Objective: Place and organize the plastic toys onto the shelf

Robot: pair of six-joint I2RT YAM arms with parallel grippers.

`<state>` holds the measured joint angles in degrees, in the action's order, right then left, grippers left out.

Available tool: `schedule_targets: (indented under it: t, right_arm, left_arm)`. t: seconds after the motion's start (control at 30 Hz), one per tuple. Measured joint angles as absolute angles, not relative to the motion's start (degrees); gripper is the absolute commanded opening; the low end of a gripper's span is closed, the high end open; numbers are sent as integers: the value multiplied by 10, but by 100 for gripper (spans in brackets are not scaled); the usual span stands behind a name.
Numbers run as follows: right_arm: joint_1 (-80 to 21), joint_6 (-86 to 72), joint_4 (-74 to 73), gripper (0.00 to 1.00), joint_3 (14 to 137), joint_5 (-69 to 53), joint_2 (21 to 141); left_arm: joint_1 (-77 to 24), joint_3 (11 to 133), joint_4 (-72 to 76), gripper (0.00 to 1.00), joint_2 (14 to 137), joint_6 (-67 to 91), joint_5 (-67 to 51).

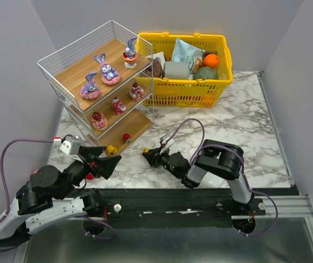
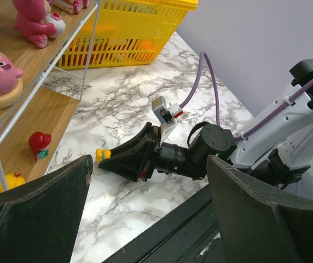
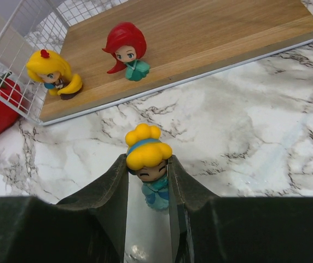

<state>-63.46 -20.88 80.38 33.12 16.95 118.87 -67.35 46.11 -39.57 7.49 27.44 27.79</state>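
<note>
While the left claw (image 1: 110, 160) hung spread wide and empty near the front corner of the slanted white wire shelf with light wooden boards (image 1: 77, 70), the right claw (image 1: 147, 157) was clenched on a small yellow-haired plastic figurine in a blue dress (image 3: 147, 159). It held the figurine upright, low over the white marble tabletop (image 1: 227, 120) and just short of the shelf's lowest board. Whether the figurine touched the tabletop could not be told. On that lowest board stood a red-haired figurine in green (image 3: 126, 50) and a blond figurine with a red bow (image 3: 52, 74). Three pink-red figures (image 1: 118, 105) lined the middle board, and three purple bunnies (image 1: 108, 70) sat on the top one.
</note>
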Motion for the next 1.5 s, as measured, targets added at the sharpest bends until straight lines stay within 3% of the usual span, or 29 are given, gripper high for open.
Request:
schedule_targets:
  t: [0.7, 1.0, 1.27, 1.5]
  right_arm:
    - [-622, -201, 771, 20, 468, 129, 1265]
    - [-618, -201, 772, 42, 474, 119, 1270]
    - [-618, -208, 768, 50, 460, 116, 1270]
    - [-618, -209, 771, 44, 448, 116, 1270]
  left_arm:
    - [-674, 461, -389, 96, 99, 255, 291]
    - [-674, 462, -386, 96, 110, 249, 294]
    - [-674, 463, -385, 96, 117, 246, 296]
    - [-674, 465, -382, 96, 117, 244, 296]
